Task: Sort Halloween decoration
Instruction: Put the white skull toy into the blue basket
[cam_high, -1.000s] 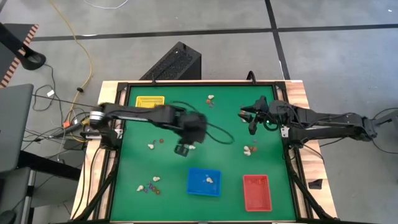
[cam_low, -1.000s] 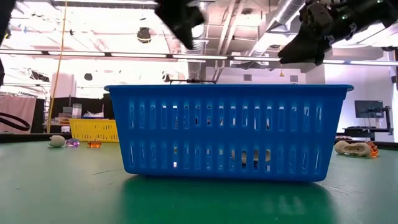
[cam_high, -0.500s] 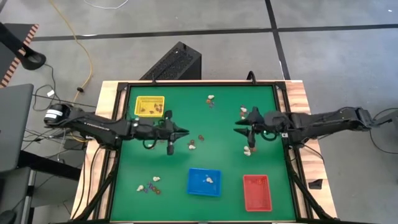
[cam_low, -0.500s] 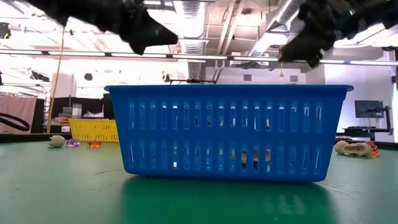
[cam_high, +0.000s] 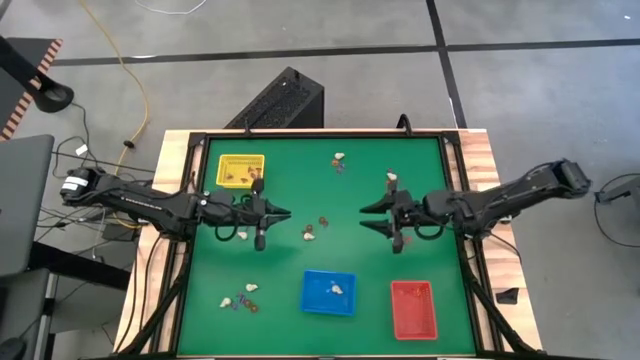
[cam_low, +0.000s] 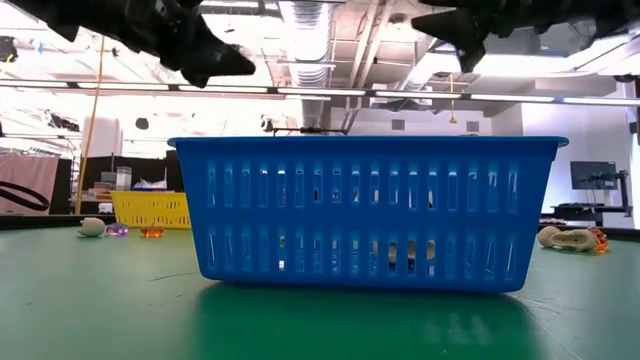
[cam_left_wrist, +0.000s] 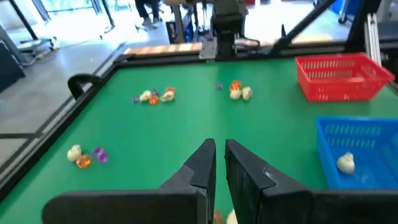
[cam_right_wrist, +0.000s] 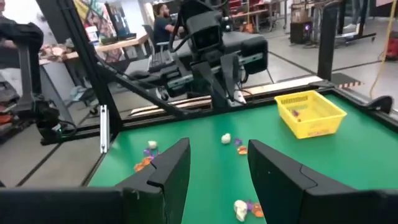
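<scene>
The Halloween decoration lies as small cream, orange and purple trinkets in loose groups on the green table: one group at the far edge, one mid-table, one near left. A cream one lies in the blue tray, and a few lie in the yellow tray. My left gripper hangs shut and about level above the table's left half, holding nothing. My right gripper faces it from the right, open and empty. Both are clear of the trinkets.
A red tray stands at the near right beside the blue tray. In the low view the blue tray fills the foreground, with both arms high above it. People and benches show in the room beyond the table's edges.
My left gripper has drawn back from the table's middle toward its left edge and tipped from pointing down to about level. My right gripper has swung from the far right toward the near edge and the centre, and now also lies level. No trinket has moved.
</scene>
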